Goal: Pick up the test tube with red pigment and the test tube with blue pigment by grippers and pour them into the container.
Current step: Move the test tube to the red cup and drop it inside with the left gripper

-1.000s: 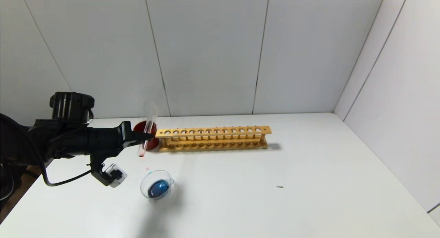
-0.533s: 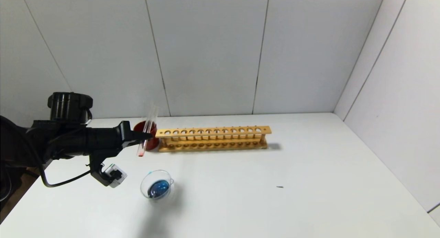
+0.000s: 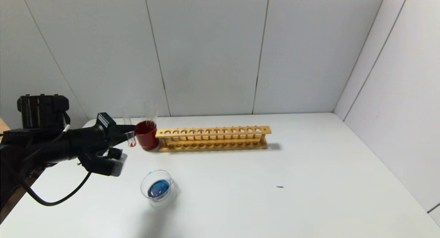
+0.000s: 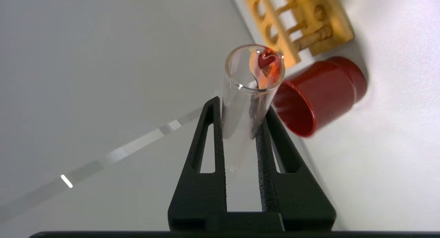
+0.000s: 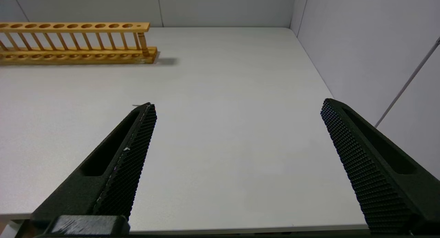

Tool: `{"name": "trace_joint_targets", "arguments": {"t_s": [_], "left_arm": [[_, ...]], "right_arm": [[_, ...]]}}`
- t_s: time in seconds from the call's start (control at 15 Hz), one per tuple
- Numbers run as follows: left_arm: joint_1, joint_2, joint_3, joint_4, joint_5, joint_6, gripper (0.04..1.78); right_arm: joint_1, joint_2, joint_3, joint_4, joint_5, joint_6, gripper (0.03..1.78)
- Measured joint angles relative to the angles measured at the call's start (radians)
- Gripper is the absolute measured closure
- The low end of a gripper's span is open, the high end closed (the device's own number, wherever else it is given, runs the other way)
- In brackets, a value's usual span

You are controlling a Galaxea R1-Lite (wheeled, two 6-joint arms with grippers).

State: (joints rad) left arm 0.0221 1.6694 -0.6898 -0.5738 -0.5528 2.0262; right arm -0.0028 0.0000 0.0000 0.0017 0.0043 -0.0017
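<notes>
My left gripper is shut on the test tube with red pigment. It holds the tube nearly upright above the table, just left of the dark red cup. In the left wrist view the jaws clamp the clear tube, and orange-red liquid sits at its rounded end. The container, a clear glass bowl, stands in front of the cup and holds blue liquid. No tube with blue liquid shows. My right gripper is open and empty over the table's front right part, outside the head view.
Clear colourless tubes stand in the red cup, which also shows in the left wrist view. A long wooden tube rack stands empty right of the cup, also in the right wrist view. A small dark speck lies mid-table.
My left arm has drawn back to the left and turned. The red tube has moved from in front of the cup, behind the bowl, to the cup's left side, and now stands more upright.
</notes>
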Motion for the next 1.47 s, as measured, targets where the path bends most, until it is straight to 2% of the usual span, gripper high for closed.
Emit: {"name": "trace_joint_targets", "arguments": {"t_s": [0.2,0.33,0.53,0.67,0.93,1.07,1.27,1.47], "left_arm": [[-0.007,-0.033,0.057,-0.148,0.127,-0.394,1.51],[-0.029,-0.058,0.066,-0.157,0.174,-0.652,1.51],[-0.086,-0.105,0.04,-0.059,0.191,-1.022,1.51],[-0.11,-0.135,-0.031,0.049,0.187,-1.269,1.51],[-0.105,-0.157,-0.162,0.121,0.178,-1.696,1.51],[-0.064,-0.151,-0.193,0.121,0.156,-1.792,1.51],[0.026,-0.129,-0.228,0.12,0.069,-1.903,1.51],[0.091,-0.091,-0.264,0.119,0.002,-1.955,1.51]], "right_arm": [[0.0,0.0,0.0,0.0,0.0,0.0,0.06],[0.0,0.0,0.0,0.0,0.0,0.0,0.06],[0.0,0.0,0.0,0.0,0.0,0.0,0.06],[-0.001,0.0,0.0,0.0,0.0,0.0,0.06],[0.0,0.0,0.0,0.0,0.0,0.0,0.06],[0.0,0.0,0.0,0.0,0.0,0.0,0.06],[0.0,0.0,0.0,0.0,0.0,0.0,0.06],[0.0,0.0,0.0,0.0,0.0,0.0,0.06]]}}
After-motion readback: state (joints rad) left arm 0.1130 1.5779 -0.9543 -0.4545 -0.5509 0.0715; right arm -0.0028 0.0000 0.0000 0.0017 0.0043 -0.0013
